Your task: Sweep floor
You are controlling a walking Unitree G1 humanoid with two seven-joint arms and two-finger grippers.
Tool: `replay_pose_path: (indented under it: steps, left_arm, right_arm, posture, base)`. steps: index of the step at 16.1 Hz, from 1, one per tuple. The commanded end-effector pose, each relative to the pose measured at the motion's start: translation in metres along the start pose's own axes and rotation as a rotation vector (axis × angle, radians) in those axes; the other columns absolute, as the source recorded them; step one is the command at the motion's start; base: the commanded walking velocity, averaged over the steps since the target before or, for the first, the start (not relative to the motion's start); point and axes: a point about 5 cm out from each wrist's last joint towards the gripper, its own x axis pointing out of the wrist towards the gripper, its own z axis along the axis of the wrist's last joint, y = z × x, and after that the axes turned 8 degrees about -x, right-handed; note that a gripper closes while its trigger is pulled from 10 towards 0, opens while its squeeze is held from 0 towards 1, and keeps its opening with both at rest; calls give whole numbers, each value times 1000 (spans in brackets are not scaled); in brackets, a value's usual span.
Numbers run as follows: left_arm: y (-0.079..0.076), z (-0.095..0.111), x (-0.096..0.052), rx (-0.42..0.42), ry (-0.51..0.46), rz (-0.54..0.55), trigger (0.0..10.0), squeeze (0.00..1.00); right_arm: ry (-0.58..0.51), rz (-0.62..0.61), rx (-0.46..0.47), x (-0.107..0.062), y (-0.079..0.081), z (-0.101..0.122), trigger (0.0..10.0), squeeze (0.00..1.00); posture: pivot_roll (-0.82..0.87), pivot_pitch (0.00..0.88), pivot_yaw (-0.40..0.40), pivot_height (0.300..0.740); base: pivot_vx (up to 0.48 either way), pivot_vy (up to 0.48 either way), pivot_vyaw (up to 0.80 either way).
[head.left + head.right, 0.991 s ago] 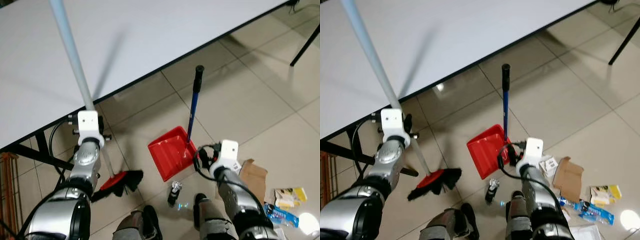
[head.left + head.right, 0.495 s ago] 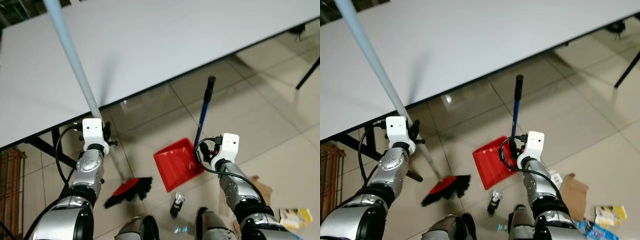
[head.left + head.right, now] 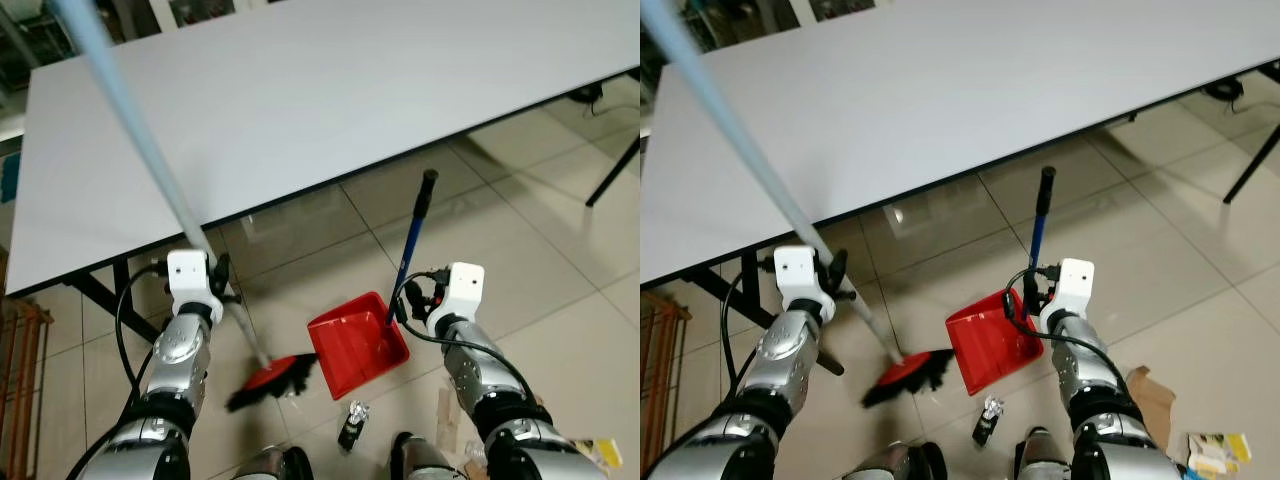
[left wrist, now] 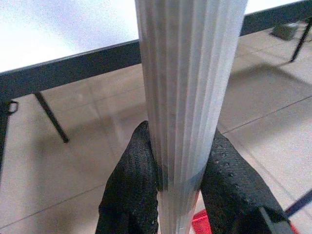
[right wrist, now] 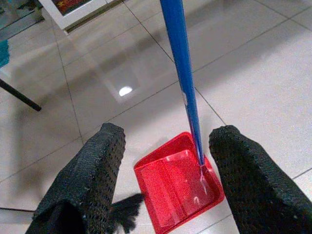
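Nearest the robot's feet, a small dark crumpled wrapper (image 3: 350, 428) lies on the glossy beige floor tiles (image 3: 560, 260), just short of the dustpan; flattened cardboard (image 3: 1148, 388) and a yellow packet (image 3: 1210, 446) sit off to the right. Left gripper (image 4: 183, 183) is clamped on the broom handle (image 4: 187, 97), a pale ribbed tube, with the textured black fingers (image 4: 136, 185) pressed on both sides. The broom's head (image 3: 272, 378), red block with black bristles, is on the floor touching the left edge of the red plastic dustpan (image 3: 357, 343). Right gripper (image 5: 165, 180) is spread wide, holding nothing, with the dustpan's blue pole (image 5: 183, 73) standing upright between the fingers but apart from them; black grip (image 3: 428, 183) on top. Versus 1 s ago, the bristles have closed in on the dustpan, and the camera has tilted up, so more of the tabletop is in frame and less litter. Beyond, a large white desk (image 3: 330, 90) with a dark edge spans the view, its black legs (image 3: 95, 290) at left; the broom handle crosses over its front edge.
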Motion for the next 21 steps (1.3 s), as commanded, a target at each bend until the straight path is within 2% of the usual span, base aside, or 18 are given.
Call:
replay_pose_path:
  steps: [1, 4, 6, 9, 13, 15, 17, 19, 20, 21]
  left_arm:
    - [0, 8, 2, -15, -20, -37, 10000, 0]
    - [0, 10, 2, -38, 7, -91, 10000, 0]
    - [-2, 13, 1, -50, 39, -166, 10000, 0]
    - [-3, 10, -3, -118, 88, -255, 10000, 0]
    - [0, 6, -7, -173, 157, -309, 10000, 0]
    - [2, 12, -6, -132, 177, -387, 10000, 0]
    - [7, 20, -3, -136, 160, -388, 10000, 0]
    - [14, 30, 1, -78, 133, -352, 10000, 0]
    - [15, 32, 1, -60, 127, -351, 10000, 0]
    - [13, 34, 2, -76, 125, -376, 10000, 0]
  right_arm:
    - [-8, 15, 7, 1, 3, 1, 10000, 0]
    - [-13, 16, 5, 3, 3, 5, 10000, 0]
    - [-17, 16, 4, 4, 2, 7, 10000, 0]
    - [-16, 16, 6, 4, 2, 6, 10000, 0]
    - [-14, 19, 5, 4, 2, 5, 10000, 0]
    - [-16, 18, 5, 4, 1, 6, 10000, 0]
    - [-16, 17, 5, 4, 1, 6, 10000, 0]
    - [-14, 17, 8, 4, 2, 5, 10000, 0]
    - [-14, 19, 9, 4, 3, 5, 10000, 0]
    - [-14, 20, 11, 5, 4, 5, 10000, 0]
  posture:
    - [-210, 92, 133, 740]
    - [-203, 90, 130, 740]
    - [-197, 89, 129, 740]
    - [-194, 89, 128, 740]
    - [-196, 91, 126, 740]
    - [-196, 94, 127, 740]
    - [-195, 95, 128, 740]
    - [-192, 96, 130, 740]
    - [-192, 96, 130, 740]
    - [-191, 95, 131, 740]
  base:
    - [0, 0, 0]
    - [0, 0, 0]
    - [0, 0, 0]
    - [0, 0, 0]
    - [0, 0, 0]
    - [0, 0, 0]
    - [0, 0, 0]
    - [0, 0, 0]
    - [0, 0, 0]
    - [0, 0, 0]
